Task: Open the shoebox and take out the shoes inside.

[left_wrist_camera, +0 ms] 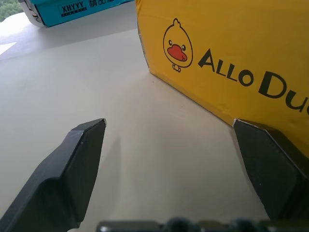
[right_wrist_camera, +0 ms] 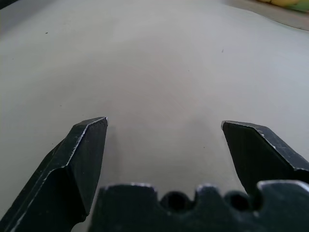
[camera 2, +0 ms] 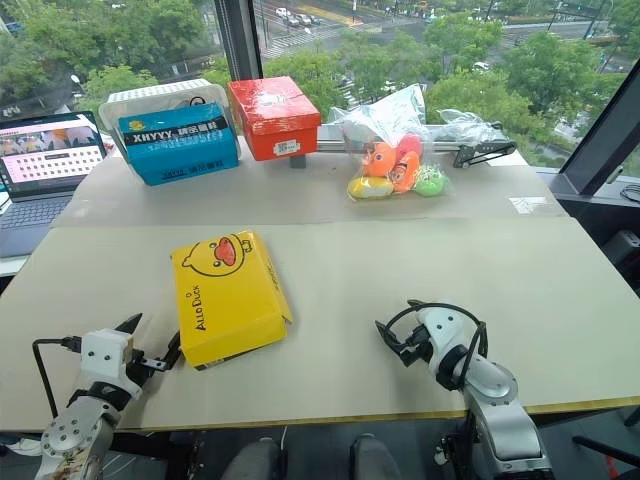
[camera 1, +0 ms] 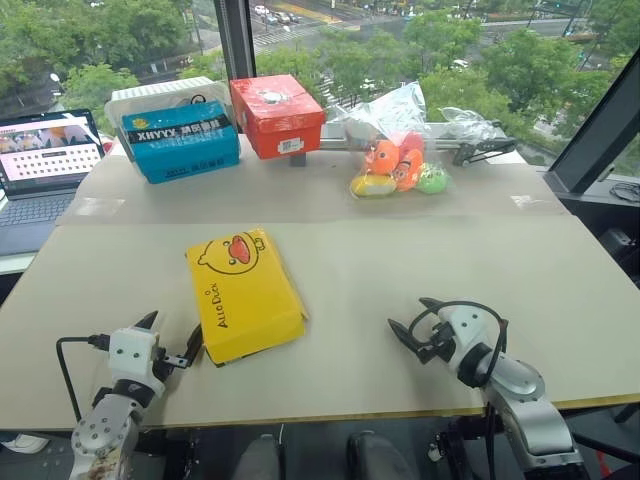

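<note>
reading "alloduck" on its shut lid, the shoebox (camera 1: 245,294) (yellow) sits between both end effectors, left (camera 1: 172,342) and right (camera 1: 413,322), spread apart.

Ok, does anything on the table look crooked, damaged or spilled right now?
Only the shoebox is askew: it lies closed, turned at an angle to the table edge. Nothing looks spilled or damaged. The blue box, red box and bag of toys sit at the back.

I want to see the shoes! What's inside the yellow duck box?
Can't tell yet: the yellow duck box lies flat on the table with its lid shut, so whatever is inside is covered. Only the duck face and lettering show.
</note>
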Action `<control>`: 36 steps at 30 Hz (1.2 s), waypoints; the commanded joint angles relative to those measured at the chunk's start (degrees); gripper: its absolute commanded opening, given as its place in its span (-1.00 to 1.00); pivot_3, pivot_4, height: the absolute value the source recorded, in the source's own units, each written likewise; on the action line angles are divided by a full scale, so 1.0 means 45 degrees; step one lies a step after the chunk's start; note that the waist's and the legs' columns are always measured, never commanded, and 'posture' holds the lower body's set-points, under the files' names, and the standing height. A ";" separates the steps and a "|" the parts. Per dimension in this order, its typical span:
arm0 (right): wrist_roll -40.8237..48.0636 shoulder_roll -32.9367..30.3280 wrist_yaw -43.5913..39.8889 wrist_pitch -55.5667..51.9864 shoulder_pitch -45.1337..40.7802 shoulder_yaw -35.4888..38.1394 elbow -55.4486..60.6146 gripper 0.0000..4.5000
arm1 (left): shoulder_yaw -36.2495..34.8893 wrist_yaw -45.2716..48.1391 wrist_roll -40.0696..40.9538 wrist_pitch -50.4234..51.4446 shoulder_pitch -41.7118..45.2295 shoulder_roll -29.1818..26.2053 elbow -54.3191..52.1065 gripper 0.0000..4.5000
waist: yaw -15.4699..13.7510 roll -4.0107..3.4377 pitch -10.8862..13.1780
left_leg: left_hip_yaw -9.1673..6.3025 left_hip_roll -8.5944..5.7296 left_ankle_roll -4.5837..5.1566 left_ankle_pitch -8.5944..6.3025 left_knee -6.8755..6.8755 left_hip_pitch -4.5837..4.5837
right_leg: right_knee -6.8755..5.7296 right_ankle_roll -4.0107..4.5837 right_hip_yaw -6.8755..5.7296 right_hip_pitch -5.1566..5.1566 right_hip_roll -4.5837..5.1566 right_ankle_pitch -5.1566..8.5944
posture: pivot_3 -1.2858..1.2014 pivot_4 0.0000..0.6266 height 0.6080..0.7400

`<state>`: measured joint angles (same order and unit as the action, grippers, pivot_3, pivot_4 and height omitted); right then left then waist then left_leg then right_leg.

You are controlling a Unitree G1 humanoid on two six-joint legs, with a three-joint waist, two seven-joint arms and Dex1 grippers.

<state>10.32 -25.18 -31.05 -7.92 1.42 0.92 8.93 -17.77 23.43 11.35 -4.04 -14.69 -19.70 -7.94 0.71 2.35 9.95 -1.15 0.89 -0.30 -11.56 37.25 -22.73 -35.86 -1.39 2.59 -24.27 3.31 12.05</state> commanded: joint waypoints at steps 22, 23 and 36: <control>0.1476 -0.1857 -0.3049 -0.3203 -0.5773 -0.0220 0.0148 0.75 | -0.1991 0.3337 0.2121 0.2262 0.2564 -0.5771 -0.1492 0.72 | 0.0043 0.0008 0.0015 | -0.0004 -0.0001 0.0006 -0.0002 -0.0061 -0.0021 | 0.0007 -0.0053 -0.0016 -0.0047 -0.0013 -0.0033 | 0.03 -0.52 1.00; 0.1510 -0.1915 -0.3171 -0.3285 -0.5917 -0.0258 0.0159 0.68 | -0.2082 0.3520 0.2256 0.2383 0.2506 -0.5870 -0.1593 0.58 | 0.0044 0.0006 0.0016 | -0.0005 -0.0001 0.0006 -0.0003 -0.0063 -0.0021 | 0.0007 -0.0053 -0.0016 -0.0047 -0.0012 -0.0033 | 0.03 -0.52 1.00; 0.0145 0.0145 -0.3203 -0.1544 -0.7474 -0.2167 -0.3038 -0.96 | -0.1655 0.3035 -0.1842 0.0906 0.0610 -0.6903 0.0642 -1.00 | 0.0314 0.0005 0.0020 | 0.0005 0.0025 0.0009 -0.0003 -0.0069 0.0012 | -0.0015 0.0002 -0.0020 -0.0049 -0.0032 -0.0007 | 0.03 -0.52 1.00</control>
<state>12.14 -26.40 -46.89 -18.26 -30.21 -7.53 -2.64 -26.14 39.63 7.02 2.55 -12.38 -50.07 -4.04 2.13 2.37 10.04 -1.13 0.98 -0.26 -11.57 36.93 -22.67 -35.94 -1.41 2.51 -24.49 3.19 12.00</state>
